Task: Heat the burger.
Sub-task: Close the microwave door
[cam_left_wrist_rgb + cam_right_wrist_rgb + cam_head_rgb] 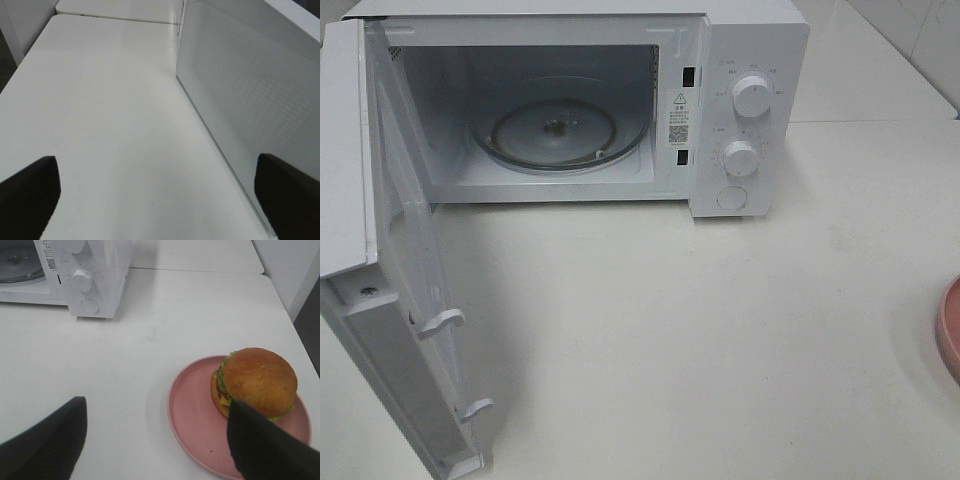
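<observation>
The burger, with a golden-brown bun, green lettuce and yellow cheese, sits on a pink plate in the right wrist view. My right gripper is open above the table, one finger overlapping the plate's near side just in front of the burger. The white microwave stands at the back with its door swung wide open and a bare glass turntable inside. My left gripper is open over bare table beside the door. Neither gripper shows in the high view.
Only the plate's edge shows at the right border of the high view. The microwave's two knobs and round button face front. The open door juts far forward on the left. The table is white.
</observation>
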{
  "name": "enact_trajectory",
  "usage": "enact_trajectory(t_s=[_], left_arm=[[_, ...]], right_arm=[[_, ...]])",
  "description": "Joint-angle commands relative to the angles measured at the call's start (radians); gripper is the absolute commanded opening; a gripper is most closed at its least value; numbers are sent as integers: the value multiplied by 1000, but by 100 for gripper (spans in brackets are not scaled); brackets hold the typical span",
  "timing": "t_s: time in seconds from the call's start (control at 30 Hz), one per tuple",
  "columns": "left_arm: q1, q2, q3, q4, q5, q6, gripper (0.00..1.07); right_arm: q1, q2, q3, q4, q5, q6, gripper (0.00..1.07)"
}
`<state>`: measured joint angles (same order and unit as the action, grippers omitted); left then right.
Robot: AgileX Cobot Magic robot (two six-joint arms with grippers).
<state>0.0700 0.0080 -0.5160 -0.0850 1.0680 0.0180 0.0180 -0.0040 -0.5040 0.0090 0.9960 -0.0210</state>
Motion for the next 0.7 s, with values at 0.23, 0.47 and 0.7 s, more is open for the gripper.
enact_trajectory(t_s=[0.23,0.47,0.7], left_arm=[[1,109,-29,74,-114,-41,52],[1,231,41,85,-339,-36,0],[1,330,141,64,-589,-39,0]], right_arm=[[-6,-27,2,3,1,-8,75],[-6,-27,2,3,1,-8,75],[-6,-27,2,3,1,-8,75]])
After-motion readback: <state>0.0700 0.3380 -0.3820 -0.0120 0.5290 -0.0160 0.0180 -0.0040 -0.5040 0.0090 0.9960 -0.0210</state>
